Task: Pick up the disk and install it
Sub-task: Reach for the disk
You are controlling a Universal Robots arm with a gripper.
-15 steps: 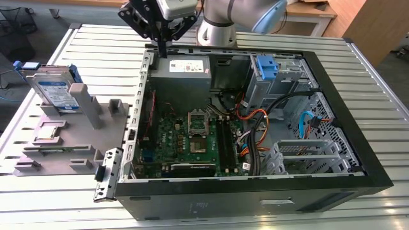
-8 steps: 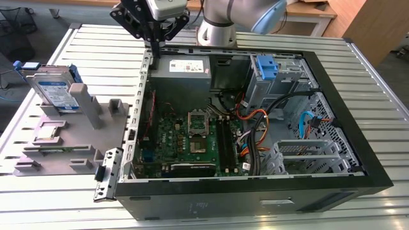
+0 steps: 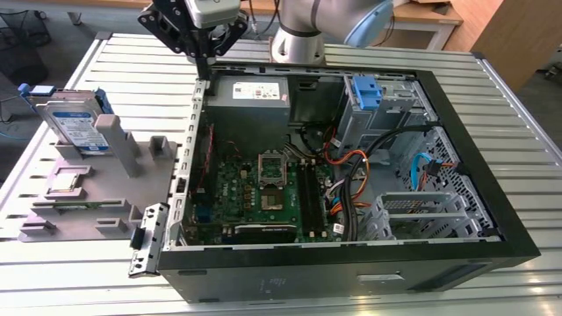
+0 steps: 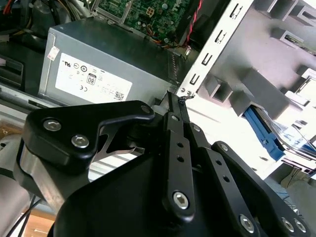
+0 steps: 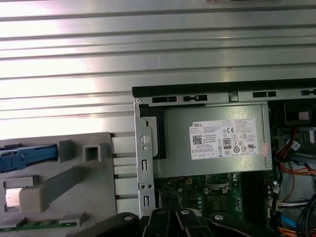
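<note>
Exterior view showed us the gripper [image 3: 203, 72] clenched empty over the computer case's [image 3: 351, 276] corner. The disk [image 3: 75, 125] stood upright in a grey holder [image 3: 88, 197] at the table [image 3: 123, 59] edge on the exterior view's left, which we judged was for easy grasping.

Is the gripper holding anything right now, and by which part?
Nothing. The gripper is shut and empty at a corner of the case; the disk stands in the grey holder.

light: bright, probably overhead | glare: table [image 5: 74, 54] washed white | shadow: dim inside case [image 3: 307, 280]
</note>
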